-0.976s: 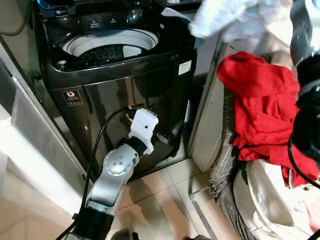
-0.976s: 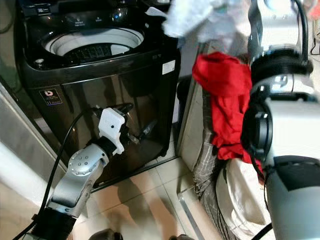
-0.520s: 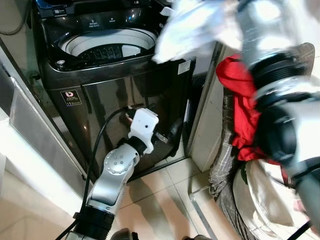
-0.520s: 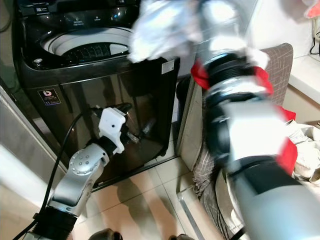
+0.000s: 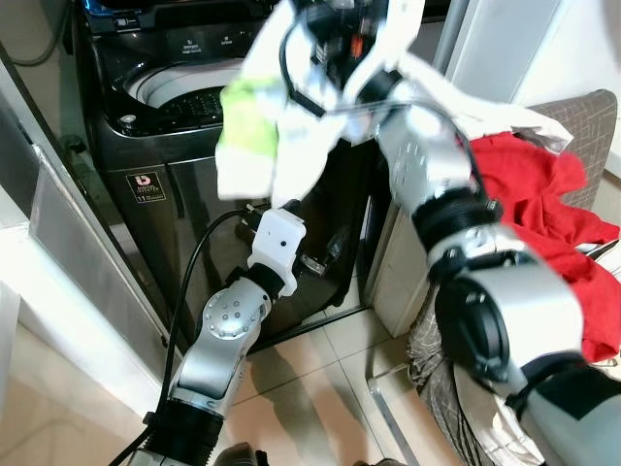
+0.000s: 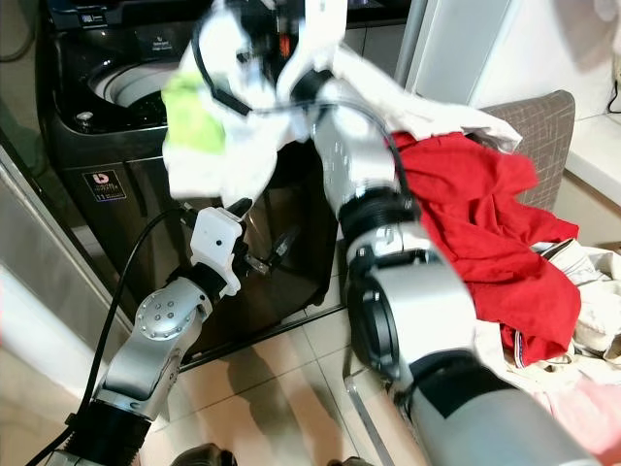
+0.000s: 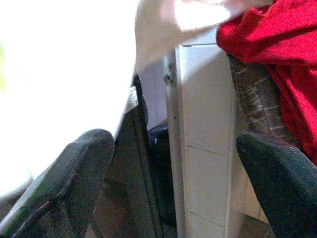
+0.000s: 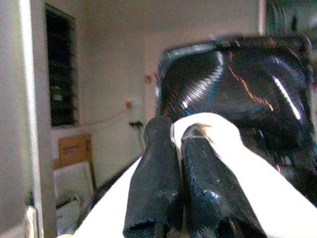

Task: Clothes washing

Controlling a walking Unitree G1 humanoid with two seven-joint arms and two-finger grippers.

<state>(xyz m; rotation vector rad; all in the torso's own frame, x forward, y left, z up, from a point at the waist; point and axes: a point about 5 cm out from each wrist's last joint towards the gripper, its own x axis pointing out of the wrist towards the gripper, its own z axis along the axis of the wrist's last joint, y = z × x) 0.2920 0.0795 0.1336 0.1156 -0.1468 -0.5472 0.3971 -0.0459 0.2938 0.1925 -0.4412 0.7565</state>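
Presently we find the right gripper (image 8: 171,148) clamped on a white cloth (image 5: 281,126), holding it up at the front edge of the washer (image 5: 175,146), where it hangs in front of the front panel. The left gripper (image 7: 168,163) sits low before the washer's front, fingers spread and empty. A red garment (image 5: 543,204) lies on the pile beside the washer.

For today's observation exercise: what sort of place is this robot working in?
Probably a home laundry corner: an open washing machine, a red garment on a heap of clothes, and a tiled floor.
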